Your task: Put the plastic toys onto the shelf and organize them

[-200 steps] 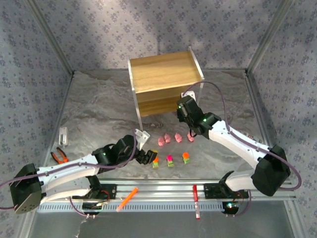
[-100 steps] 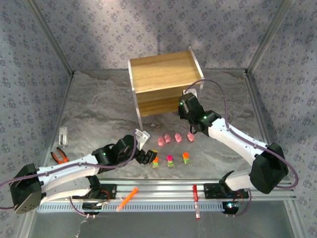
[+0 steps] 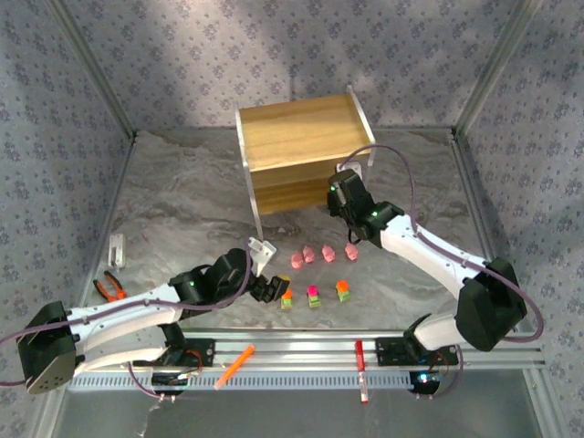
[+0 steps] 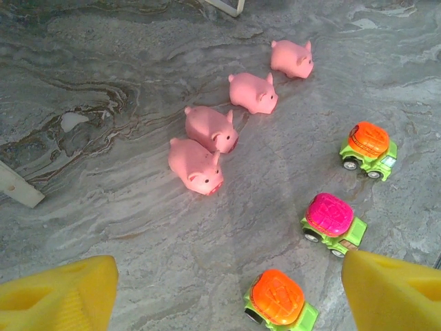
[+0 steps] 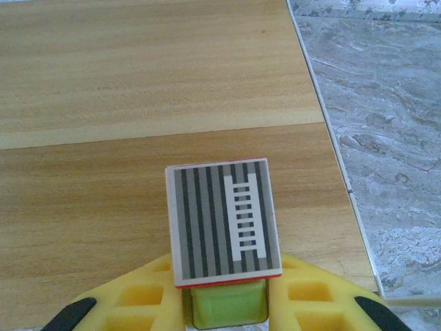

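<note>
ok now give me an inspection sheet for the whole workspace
surface: grey marbled table, toys and tools on it
job's things: four pink pigs and three trucks on the table; shelf upright; striped-top toy held in front of the shelf's boards
clutter: orange-handled pliers, orange marker, red marker, small white part
grippers: left claw open near the trucks; right claw shut on the striped-top toy
cables: purple cables loop along both arms
surroundings: patterned walls, metal frame posts

Pliers (image 3: 109,287), orange marker (image 3: 234,365), red marker (image 3: 360,370)
</note>
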